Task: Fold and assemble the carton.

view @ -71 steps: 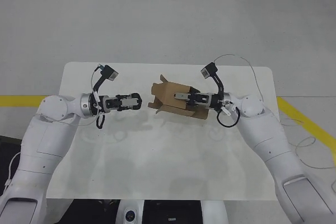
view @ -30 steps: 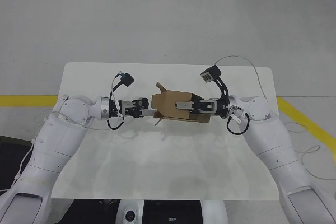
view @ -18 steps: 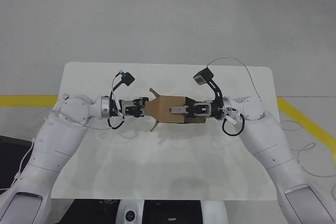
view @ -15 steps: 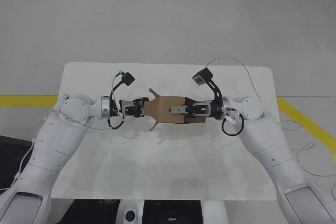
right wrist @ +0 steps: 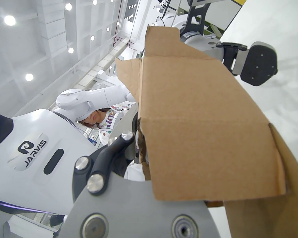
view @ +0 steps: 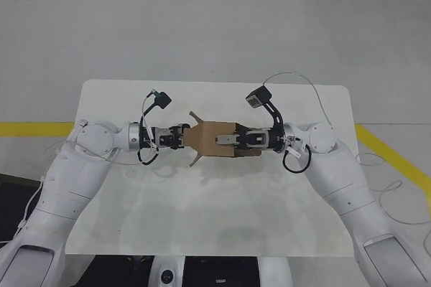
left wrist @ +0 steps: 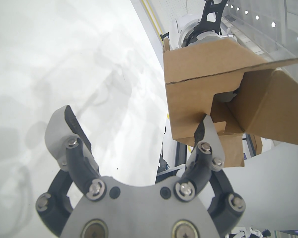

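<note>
A brown carton point(view: 214, 140) is held well above the white table point(view: 215, 215), between the two arms, with loose flaps splayed at its left end. My right gripper point(view: 235, 140) is shut on the carton's right wall; in the right wrist view the cardboard point(right wrist: 203, 130) covers most of it, and one dark finger point(right wrist: 140, 139) shows at the wall's edge. My left gripper point(view: 177, 136) is open at the carton's left end. In the left wrist view one fingertip point(left wrist: 205, 128) touches the lower edge of a flap point(left wrist: 188, 100), while the other finger point(left wrist: 69, 122) stands free.
A thin cable point(view: 323, 90) loops over the table's back right corner. A yellow line point(view: 18, 129) runs along the floor to the left and another to the right of the table. The table's front half lies bare below the arms.
The right gripper has carried the carton to the left and levelled it. The left gripper came in from the left and now meets the carton's flaps. Little has moved in the last half second.
</note>
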`<state>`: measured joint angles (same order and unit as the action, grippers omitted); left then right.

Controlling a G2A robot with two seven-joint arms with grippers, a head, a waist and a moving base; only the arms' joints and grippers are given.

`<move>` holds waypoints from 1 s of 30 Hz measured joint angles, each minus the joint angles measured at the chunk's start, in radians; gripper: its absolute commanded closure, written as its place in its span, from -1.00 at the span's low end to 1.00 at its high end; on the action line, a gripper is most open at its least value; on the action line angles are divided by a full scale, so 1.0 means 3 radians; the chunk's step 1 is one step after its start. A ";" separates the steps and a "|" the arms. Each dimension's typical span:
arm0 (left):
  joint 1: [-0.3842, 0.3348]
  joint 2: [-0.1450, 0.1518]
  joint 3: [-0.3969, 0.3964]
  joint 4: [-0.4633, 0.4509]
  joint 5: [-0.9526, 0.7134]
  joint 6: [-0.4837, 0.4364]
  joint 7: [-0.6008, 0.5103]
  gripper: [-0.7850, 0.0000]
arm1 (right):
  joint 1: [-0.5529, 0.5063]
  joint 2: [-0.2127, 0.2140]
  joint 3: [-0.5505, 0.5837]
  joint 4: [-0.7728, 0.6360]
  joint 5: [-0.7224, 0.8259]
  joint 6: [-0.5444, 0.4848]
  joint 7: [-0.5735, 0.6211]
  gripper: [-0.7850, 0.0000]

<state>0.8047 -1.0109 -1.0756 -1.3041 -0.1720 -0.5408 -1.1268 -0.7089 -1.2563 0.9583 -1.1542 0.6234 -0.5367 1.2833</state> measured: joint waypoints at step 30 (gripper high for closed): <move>0.0085 0.0041 -0.0049 -0.0066 0.0106 -0.0004 0.0087 -1.00 | 0.0043 -0.0032 0.0051 0.0192 -0.0318 0.0036 -0.0378 1.00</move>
<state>0.8303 -0.9985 -1.0903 -1.3240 -0.1403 -0.5420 -1.1006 -0.6961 -1.2659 0.9735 -1.0966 0.5280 -0.5260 1.1700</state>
